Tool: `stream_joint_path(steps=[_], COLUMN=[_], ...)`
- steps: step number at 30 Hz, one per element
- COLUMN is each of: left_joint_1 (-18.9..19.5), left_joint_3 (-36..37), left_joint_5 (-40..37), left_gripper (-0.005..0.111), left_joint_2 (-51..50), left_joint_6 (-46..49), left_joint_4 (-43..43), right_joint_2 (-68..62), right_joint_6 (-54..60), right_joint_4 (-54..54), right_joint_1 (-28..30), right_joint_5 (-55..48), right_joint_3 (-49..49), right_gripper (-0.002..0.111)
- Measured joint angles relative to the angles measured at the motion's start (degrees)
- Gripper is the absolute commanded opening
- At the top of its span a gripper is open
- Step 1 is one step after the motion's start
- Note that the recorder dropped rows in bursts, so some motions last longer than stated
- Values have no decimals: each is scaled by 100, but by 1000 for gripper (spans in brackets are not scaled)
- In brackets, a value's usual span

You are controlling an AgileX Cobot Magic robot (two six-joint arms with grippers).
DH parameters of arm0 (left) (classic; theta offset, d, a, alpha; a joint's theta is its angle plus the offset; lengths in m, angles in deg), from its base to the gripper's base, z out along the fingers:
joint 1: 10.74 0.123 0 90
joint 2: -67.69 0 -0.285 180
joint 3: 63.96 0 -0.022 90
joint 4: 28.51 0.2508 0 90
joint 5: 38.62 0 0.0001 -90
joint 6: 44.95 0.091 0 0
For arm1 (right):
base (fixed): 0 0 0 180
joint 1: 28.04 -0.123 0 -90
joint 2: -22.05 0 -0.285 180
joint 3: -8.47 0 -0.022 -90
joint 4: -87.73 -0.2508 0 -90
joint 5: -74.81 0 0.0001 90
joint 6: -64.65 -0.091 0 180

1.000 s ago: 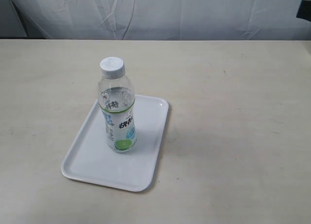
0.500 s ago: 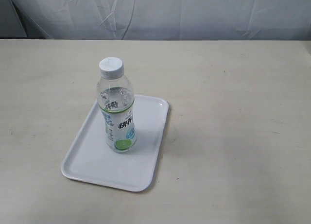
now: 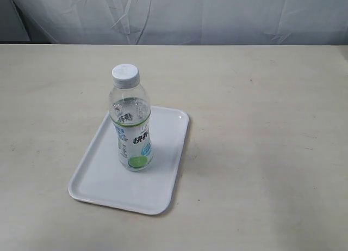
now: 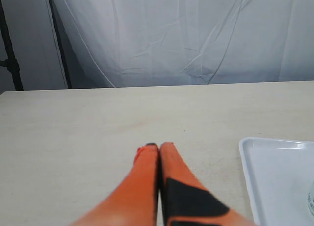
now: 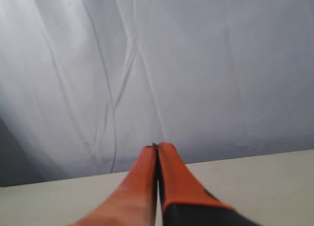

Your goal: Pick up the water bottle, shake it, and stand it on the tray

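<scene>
Left claw [image 4: 158, 147] (tips together) apart from water bottle [image 3: 131, 126] on tray [image 3: 98, 177]

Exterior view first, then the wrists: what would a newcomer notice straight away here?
The water bottle, clear with a white cap, stands upright on the white tray, left of middle on the table, with no arm near it in the exterior view. In the wrist views both orange end effectors are shut on nothing: the left end effector is over bare table beside the tray, and the right end effector faces the white curtain.

In left wrist view, tray [image 4: 274, 182] & water bottle [image 4: 311, 207] cut off.
</scene>
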Motion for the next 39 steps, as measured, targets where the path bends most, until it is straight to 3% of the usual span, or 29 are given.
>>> stream_joint_path(steps=[2,5,10,16,24,39], left_joint_1=[0,0,0,0,0,0], left_joint_3=[0,0,0,0,0,0], left_joint_5=[0,0,0,0,0,0], left_gripper=[0,0,0,0,0,0], left_joint_2=[0,0,0,0,0,0], left_joint_6=[0,0,0,0,0,0], left_joint_4=[0,0,0,0,0,0], right_joint_2=[147,442,879,1339,1754,1754], right_joint_6=[1544,3224,4552,5035,6379,6507], right_joint_4=[-1389,-2580,-3164,-3394,-4557,-4690], right_joint_1=[0,0,0,0,0,0], right_joint_5=[-309,-1013,-2170,-2428,-2737,-3075], right_joint_3=[177,292,366,704,1195,1208], right_gripper=[3,3,3,3,3,3])
